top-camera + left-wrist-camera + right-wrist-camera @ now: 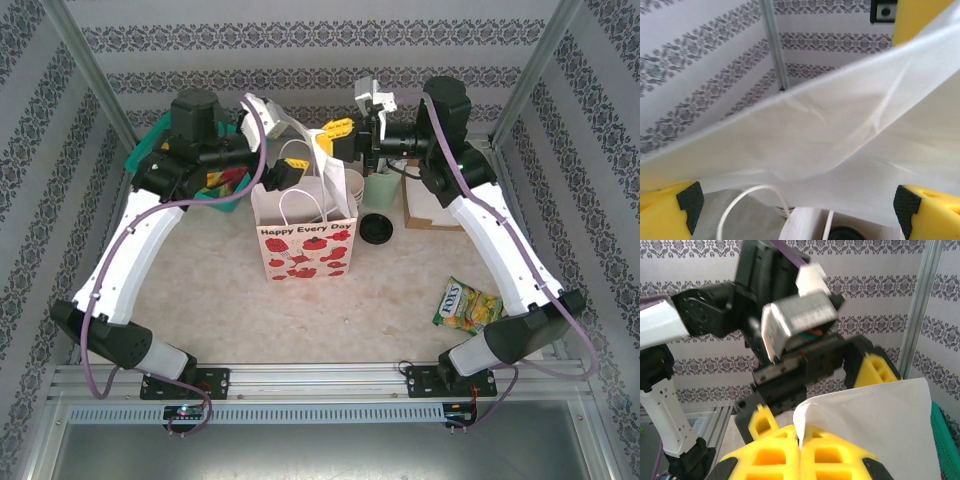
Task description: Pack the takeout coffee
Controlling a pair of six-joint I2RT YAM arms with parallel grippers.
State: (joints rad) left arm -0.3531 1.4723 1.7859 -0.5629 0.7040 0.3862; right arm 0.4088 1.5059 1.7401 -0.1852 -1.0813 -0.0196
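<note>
I'm watching the right gripper (800, 442) pinching the edge of a white sheet above the paper bag (305, 250) between closed jaws. The left gripper (797, 202) is hanging at the bag's mouth, jaws wide, with paper crossing between them. The dark cup (378, 228) is standing on the desk (400, 290) just right of the bag, beside the brown tray (435, 212) near the far right corner.

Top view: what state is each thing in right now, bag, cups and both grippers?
Paper bag: upright, mouth open.
Right gripper: shut on the white sheet's edge.
Left gripper: open, at the bag's mouth.
Dark cup: upright on the table, outside the bag.
Pale green cup: upright.
Snack packet: lying flat.
</note>
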